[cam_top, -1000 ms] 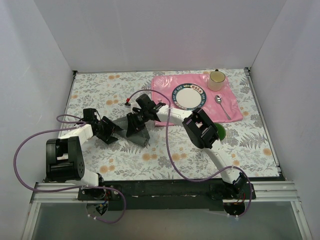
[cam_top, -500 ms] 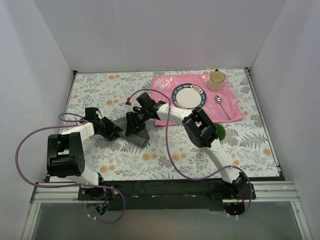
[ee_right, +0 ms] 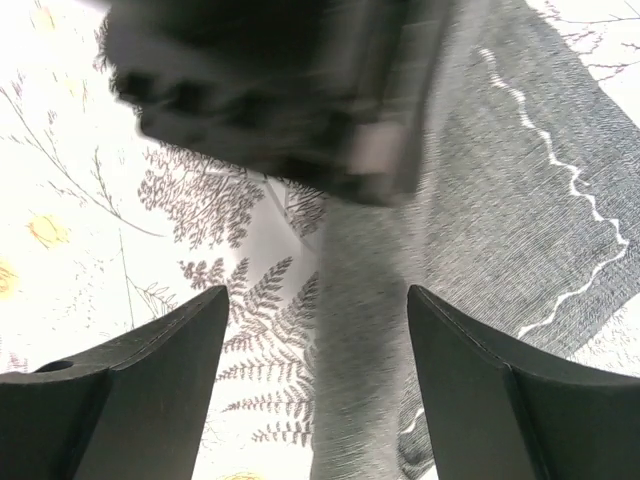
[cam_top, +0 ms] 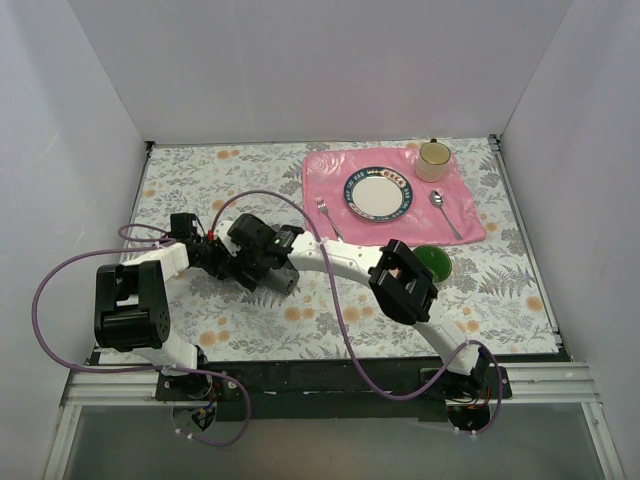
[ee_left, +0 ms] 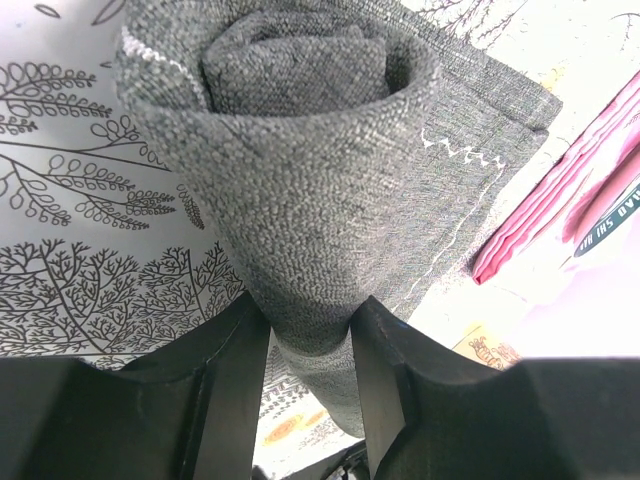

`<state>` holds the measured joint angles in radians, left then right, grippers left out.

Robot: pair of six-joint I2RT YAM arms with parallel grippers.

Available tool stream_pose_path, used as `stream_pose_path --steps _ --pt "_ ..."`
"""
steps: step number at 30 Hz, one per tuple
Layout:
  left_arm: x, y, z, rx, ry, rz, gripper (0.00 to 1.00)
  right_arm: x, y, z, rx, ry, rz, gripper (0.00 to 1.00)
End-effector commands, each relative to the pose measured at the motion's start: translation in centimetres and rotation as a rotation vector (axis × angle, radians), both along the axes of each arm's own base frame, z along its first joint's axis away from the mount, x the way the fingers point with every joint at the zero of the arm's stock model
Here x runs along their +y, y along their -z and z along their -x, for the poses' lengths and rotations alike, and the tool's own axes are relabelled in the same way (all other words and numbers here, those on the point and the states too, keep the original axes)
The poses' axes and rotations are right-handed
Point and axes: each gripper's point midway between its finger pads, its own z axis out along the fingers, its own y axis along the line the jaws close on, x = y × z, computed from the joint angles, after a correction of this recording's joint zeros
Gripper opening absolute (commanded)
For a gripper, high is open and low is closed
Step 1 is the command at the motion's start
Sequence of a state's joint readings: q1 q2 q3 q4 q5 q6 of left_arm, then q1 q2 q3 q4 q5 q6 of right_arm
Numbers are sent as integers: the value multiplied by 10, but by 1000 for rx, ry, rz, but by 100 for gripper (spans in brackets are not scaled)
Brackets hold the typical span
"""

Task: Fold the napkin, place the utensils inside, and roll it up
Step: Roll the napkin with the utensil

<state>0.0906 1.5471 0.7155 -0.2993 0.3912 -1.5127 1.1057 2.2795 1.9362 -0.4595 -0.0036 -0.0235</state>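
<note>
A lab test cell is indicated: white walls (cam_top: 320, 70) are set beyond the left gripper (ee_left: 310, 330), and an arm (cam_top: 345, 262) is bolted to a rail (cam_top: 540, 378) behind it.

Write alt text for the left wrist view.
The napkin, a dark grey cloth rolled into a loose tube, fills the frame, its lower end pinched in the left tool. The leaf-print table lies to the left; the edge of a pink placemat and a plate rim show at right.

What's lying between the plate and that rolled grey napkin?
A fork, on the pink mat's left edge, between plate and napkin; the overhead view shows it.
</note>
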Motion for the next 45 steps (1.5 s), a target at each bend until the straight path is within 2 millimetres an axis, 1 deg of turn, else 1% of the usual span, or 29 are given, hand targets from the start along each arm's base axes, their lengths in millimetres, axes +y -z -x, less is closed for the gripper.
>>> stream_pose_path --steps 1,4,7,13,16,17,18,19,20,21,22,23,24,25,26,27,28,29,30,31,32,33,34,35,37,38,41,43,45 --pt "8 13 7 55 -4 -49 36 -4 -8 -24 -206 19 93 80" --pt "6 12 7 58 -4 -36 36 -3 0 -21 -225 6 114 79" --pt "5 11 7 58 -2 -23 36 -4 7 -23 -242 17 134 77" --pt "3 8 5 53 -3 -5 36 -3 18 -27 -259 29 147 69" --pt "3 4 5 45 1 -11 42 -1 16 -27 -247 29 132 62" --pt "4 2 5 39 4 -15 47 2 15 -24 -226 17 115 56" --pt "4 0 5 32 5 -20 50 2 15 -25 -206 17 106 52" --pt "5 -3 5 23 6 -22 53 5 16 -19 -156 7 81 50" --pt "6 -7 5 9 7 -31 59 4 16 -21 -120 14 63 45" --pt "6 -10 5 -1 9 -37 61 5 14 -18 -79 12 39 43" --pt "6 -11 5 -7 10 -41 62 12 13 -7 10 -4 -19 41" --pt "7 -12 6 -9 11 -44 63 12 10 -7 46 -11 -48 37" --pt "6 -15 7 -17 14 -44 64 5 13 -9 104 13 -66 35" --pt "6 -16 8 -16 14 -41 65 6 11 -9 149 19 -102 33" --pt "6 -15 10 -11 16 -40 65 6 8 -10 235 26 -161 31" --pt "6 -17 11 -15 12 -38 67 3 12 -8 290 32 -176 31" --pt "5 -17 13 -13 13 -36 67 3 11 -2 364 8 -206 30" --pt "5 -18 14 -16 11 -37 68 1 8 -11 418 43 -244 28" --pt "5 -19 14 -22 8 -37 69 0 11 -13 456 48 -256 28" --pt "5 -23 13 -38 5 -40 70 -3 14 -8 513 35 -267 27" --pt "6 -25 13 -43 4 -43 70 -5 12 -15 534 47 -292 27" --pt "6 -27 11 -53 0 -45 71 -5 14 -14 575 60 -299 27" --pt "5 -29 11 -60 -2 -39 73 -5 12 -10 625 42 -317 27" --pt "4 -30 9 -73 -2 -35 73 -7 13 -12 655 46 -328 26" --pt "1 -26 8 -61 -2 -23 74 -4 14 -8 735 45 -353 25" --pt "0 -21 8 -47 1 -17 74 -6 14 -9 756 51 -360 25" --pt "-5 -14 2 -43 5 -5 73 -4 16 -6 808 48 -368 25" --pt "-10 -14 -3 -49 17 -1 73 -3 16 -5 830 53 -377 25" --pt "-8 -11 -7 -45 14 -16 72 -5 17 -5 845 58 -380 25"
